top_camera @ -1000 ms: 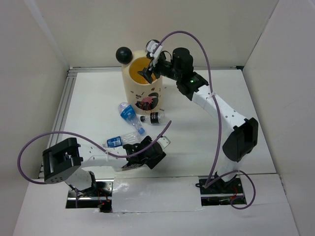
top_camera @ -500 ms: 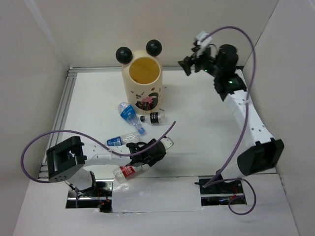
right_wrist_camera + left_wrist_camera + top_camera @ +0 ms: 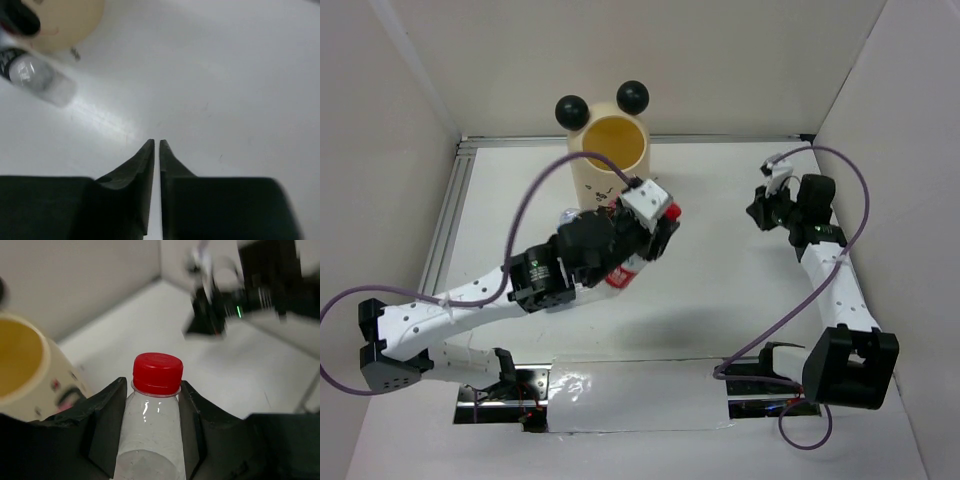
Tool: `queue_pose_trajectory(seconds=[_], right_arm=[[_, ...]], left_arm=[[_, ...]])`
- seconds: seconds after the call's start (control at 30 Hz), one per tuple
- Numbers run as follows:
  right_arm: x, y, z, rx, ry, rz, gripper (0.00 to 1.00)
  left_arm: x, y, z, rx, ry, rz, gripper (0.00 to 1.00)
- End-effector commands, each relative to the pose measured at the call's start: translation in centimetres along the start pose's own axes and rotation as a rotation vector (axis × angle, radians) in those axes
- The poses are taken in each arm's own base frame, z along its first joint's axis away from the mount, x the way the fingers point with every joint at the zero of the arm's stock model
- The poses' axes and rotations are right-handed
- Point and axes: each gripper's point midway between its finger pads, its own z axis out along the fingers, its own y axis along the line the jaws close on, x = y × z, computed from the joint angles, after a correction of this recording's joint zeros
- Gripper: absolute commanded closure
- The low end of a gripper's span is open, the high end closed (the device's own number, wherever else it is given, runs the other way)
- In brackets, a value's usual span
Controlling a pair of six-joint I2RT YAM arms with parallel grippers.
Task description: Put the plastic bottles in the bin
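Observation:
My left gripper [image 3: 658, 228] is shut on a clear plastic bottle [image 3: 150, 440] with a red cap [image 3: 156, 372], which it holds by the neck above the table. The cap points away from me. In the top view the bottle's red label [image 3: 622, 277] shows under the arm, just in front of the cream bin [image 3: 610, 150] with two black ball ears. The bin's rim [image 3: 20, 365] lies to the left in the left wrist view. My right gripper [image 3: 155, 142] is shut and empty over bare table at the right [image 3: 760, 210]. A clear black-labelled bottle [image 3: 37, 77] lies beside the bin [image 3: 65, 20].
My left arm [image 3: 540, 270] stretches across the table's middle and hides most of the bottles lying there; a bit of blue [image 3: 564, 214] peeks out beside the bin. White walls close in the table on the left, back and right.
My left arm has lifted the red-capped bottle from near the front edge up towards the bin. My right arm has pulled back from the bin to the right, and its jaws have shut.

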Motion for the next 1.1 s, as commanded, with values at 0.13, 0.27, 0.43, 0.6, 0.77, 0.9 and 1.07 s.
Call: queue_pose_trajectory(seconds=[0.13, 0.27, 0.43, 0.6, 0.77, 0.9, 1.07], right_arm=[[5.3, 3.4, -0.4, -0.133, 0.087, 0.017, 0.70], [5.6, 3.8, -0.3, -0.144, 0.094, 0.018, 0.69], [6.0, 3.8, -0.5, -0.138, 0.104, 0.004, 0.69], [6.3, 4.5, -0.6, -0.162, 0.109, -0.010, 0.67], [7.2, 5.2, -0.6, -0.198, 0.120, -0.034, 0.58], [7.4, 5.7, -0.6, -0.229, 0.114, -0.047, 0.55], [7.9, 7.0, -0.4, -0.304, 0.100, -0.083, 0.30]], left_arm=[[-16.2, 10.6, 0.8, -0.374, -0.594, 0.105, 1.00], [-18.3, 16.9, 2.2, -0.573, -0.696, 0.092, 1.00], [-19.0, 22.6, 4.0, -0.658, -0.758, 0.023, 1.00], [-18.4, 25.3, 5.9, -0.684, -0.772, -0.004, 1.00], [-19.1, 25.2, 6.2, -0.640, -0.806, -0.038, 1.00], [-18.0, 25.6, 7.7, -0.666, -0.796, -0.004, 0.97], [-15.3, 26.1, 9.4, -0.718, -0.801, 0.080, 0.45]])
